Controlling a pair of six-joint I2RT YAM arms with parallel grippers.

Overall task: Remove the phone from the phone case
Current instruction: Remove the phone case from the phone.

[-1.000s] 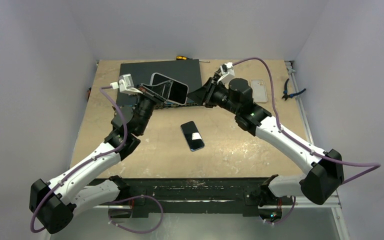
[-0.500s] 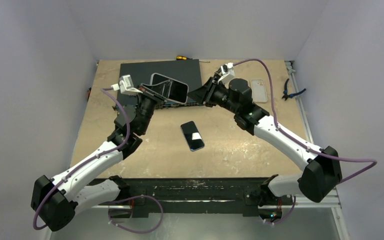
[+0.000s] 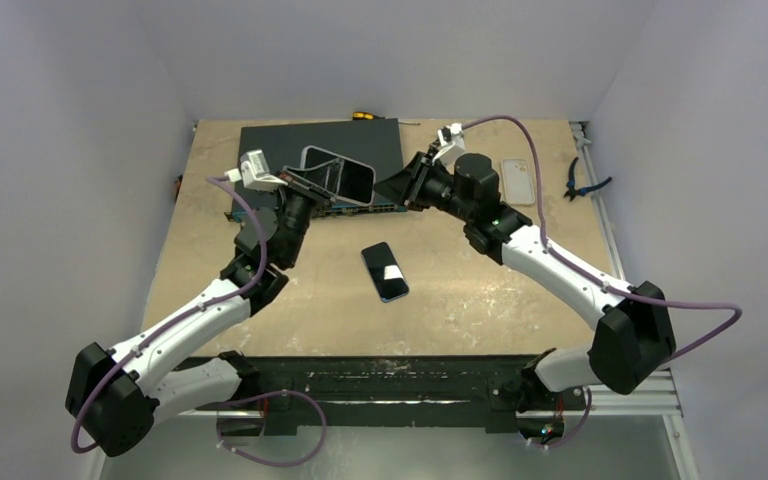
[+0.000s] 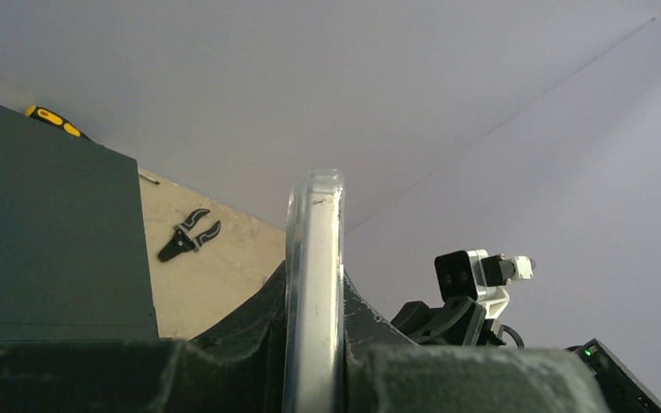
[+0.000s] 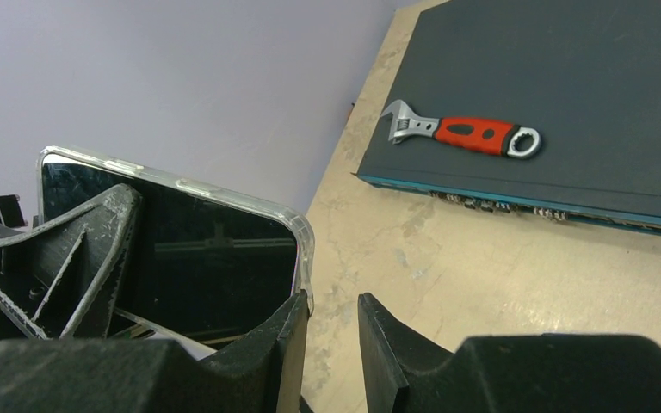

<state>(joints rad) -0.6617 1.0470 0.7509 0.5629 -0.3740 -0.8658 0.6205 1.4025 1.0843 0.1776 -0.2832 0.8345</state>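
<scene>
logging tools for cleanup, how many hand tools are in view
3. A yellow-handled screwdriver at the far edge behind the dark box, pliers at the far right of the table, and a red-handled adjustable wrench lying on the dark box. Others may be hidden.

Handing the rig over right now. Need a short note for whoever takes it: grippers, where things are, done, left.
Left gripper: shut on the phone case, held in the air near the dark box.
Right gripper: jaws slightly apart, nothing between them, at the case's corner.
Phone: inside the case.
Done: the cased phone is lifted and presented to the right gripper.
Left: grip or pry the case at that corner, peel it off, free the phone.
</scene>
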